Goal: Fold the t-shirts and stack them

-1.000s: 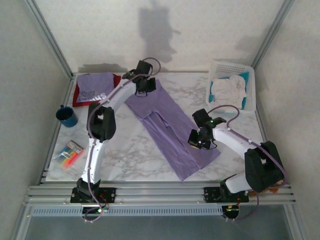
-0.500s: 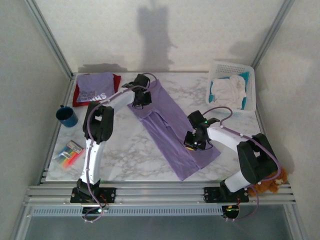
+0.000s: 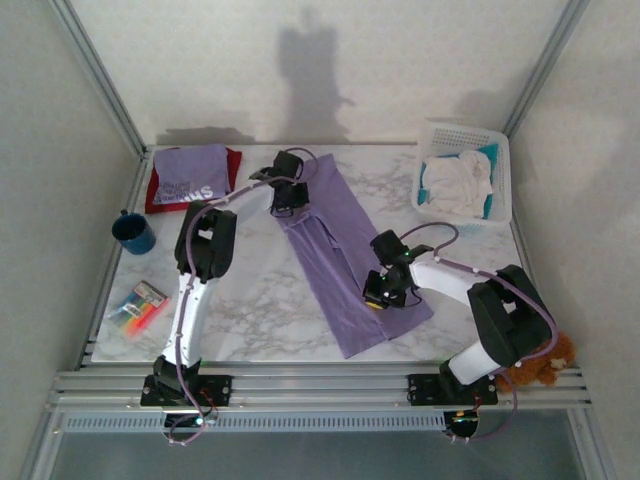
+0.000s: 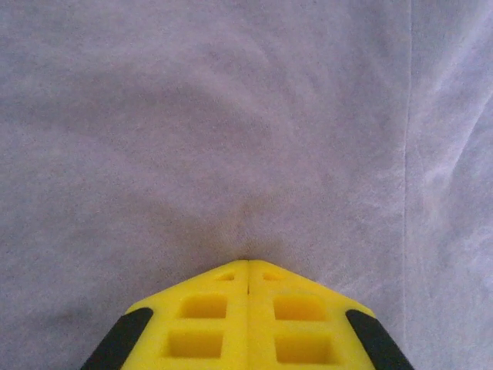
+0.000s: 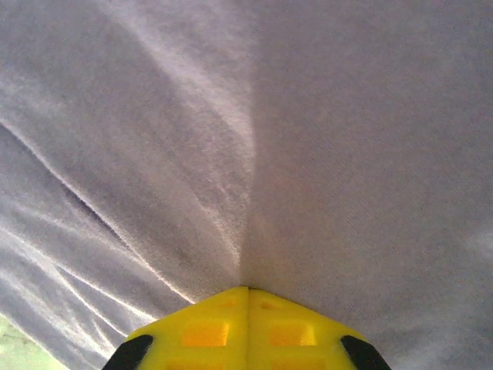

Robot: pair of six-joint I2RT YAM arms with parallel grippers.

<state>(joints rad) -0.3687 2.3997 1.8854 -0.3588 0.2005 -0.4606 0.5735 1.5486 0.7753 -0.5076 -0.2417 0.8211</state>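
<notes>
A plain lavender t-shirt (image 3: 335, 250) lies in a long folded strip slanting across the middle of the marble table (image 3: 250, 300). My left gripper (image 3: 288, 200) sits at the strip's far left edge. In the left wrist view the gripper (image 4: 247, 262) is shut, its yellow tips pinching the lavender cloth (image 4: 231, 116), with creases running to them. My right gripper (image 3: 385, 290) is on the near right part of the strip. The right wrist view shows the gripper (image 5: 247, 289) shut on a fold of the same cloth (image 5: 347, 154). A folded lavender t-shirt with white lettering (image 3: 190, 172) rests on a red t-shirt (image 3: 160, 197) at the back left.
A white basket (image 3: 500, 160) holding white and teal cloths stands at the back right. A blue mug (image 3: 133, 232) and a pack of coloured markers (image 3: 138, 305) lie along the left edge. A brown plush toy (image 3: 540, 365) sits by the right arm's base.
The left gripper has come nearer and the right gripper has moved left, both keeping hold of the cloth. The lavender strip is now narrower, and its near end has shifted left.
</notes>
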